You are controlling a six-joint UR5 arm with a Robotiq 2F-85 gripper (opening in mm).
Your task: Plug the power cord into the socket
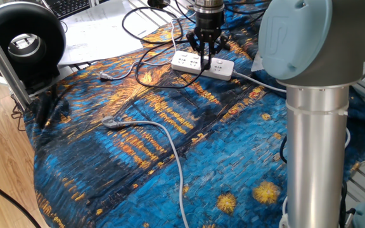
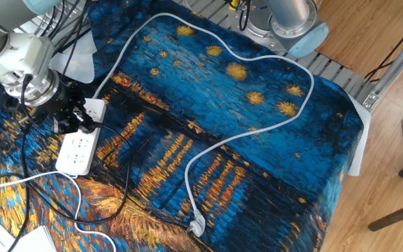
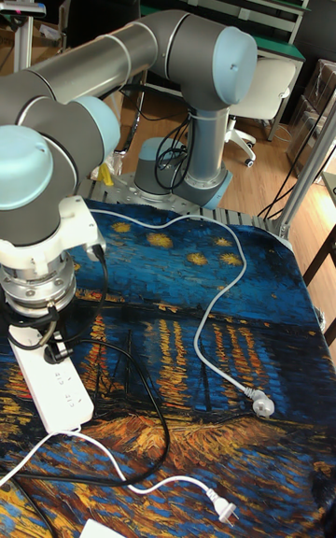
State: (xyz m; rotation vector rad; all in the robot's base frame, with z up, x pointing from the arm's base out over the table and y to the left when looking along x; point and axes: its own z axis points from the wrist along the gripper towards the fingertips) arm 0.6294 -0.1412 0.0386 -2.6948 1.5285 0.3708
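The socket is a long white power strip [image 1: 184, 61] at the far side of the painted cloth, also seen in the other fixed view [image 2: 78, 151] and in the tall view [image 3: 67, 395]. My gripper [image 1: 206, 58] points straight down on the strip's middle, fingers closed around the chunky black plug [image 2: 84, 121] of the power cord. The plug [image 3: 58, 351] stands upright against the strip's face; I cannot tell how deep its pins sit. The thin black cable [image 2: 122, 183] loops away over the cloth [image 3: 161, 418].
A grey-white cable with a silvery tip [image 1: 112, 123] [image 2: 196, 225] [image 3: 259, 403] snakes across the cloth. A small white plug [image 3: 221, 507] lies to the left of the strip. A black round device [image 1: 24, 39] and papers sit at the left. The arm's thick column [image 1: 315, 133] stands close.
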